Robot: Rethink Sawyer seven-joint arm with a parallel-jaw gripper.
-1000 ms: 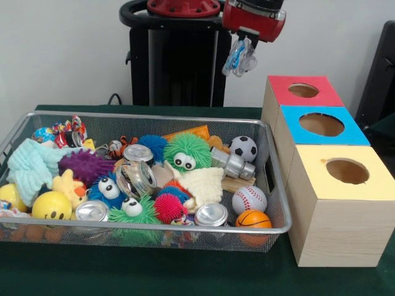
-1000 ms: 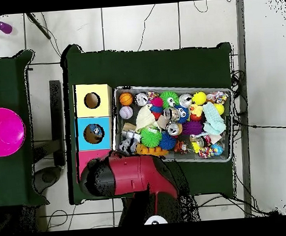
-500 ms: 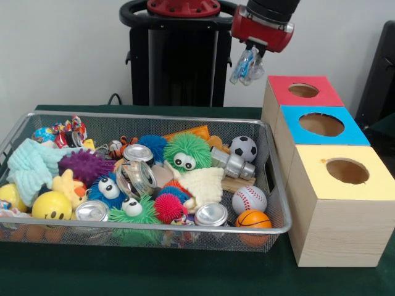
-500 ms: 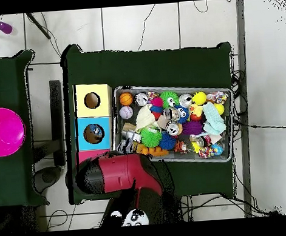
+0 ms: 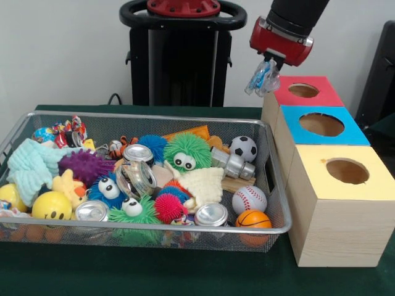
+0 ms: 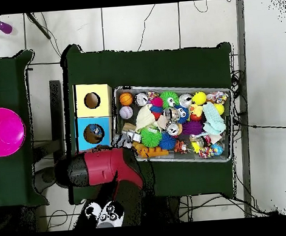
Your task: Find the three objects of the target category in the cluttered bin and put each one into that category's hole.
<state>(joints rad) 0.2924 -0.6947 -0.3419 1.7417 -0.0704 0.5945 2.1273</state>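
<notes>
Crinkly wrapped candy (image 5: 261, 78), clear with blue print, is held pinched in the closed hand (image 5: 266, 75), which hangs just beside the near-left edge of the red-topped box (image 5: 302, 92) and above the bench (image 5: 185, 277). The red box's hole (image 5: 303, 90) is not yet reached; the candy is judged to be one move short of a drop, though which hole belongs to its category cannot be told from the pictures. In the overhead view something pale is seen inside the hole of the blue-topped box (image 6: 93, 133), so one object may already be delivered there. The yellow-topped box (image 5: 342, 197) looks empty as far as can be seen. More wrapped sweets (image 5: 62, 132) are left at the far-left corner of the wire bin (image 5: 271, 185), among balls, cans and fuzzy toys. At least one further pick is judged to remain.
</notes>
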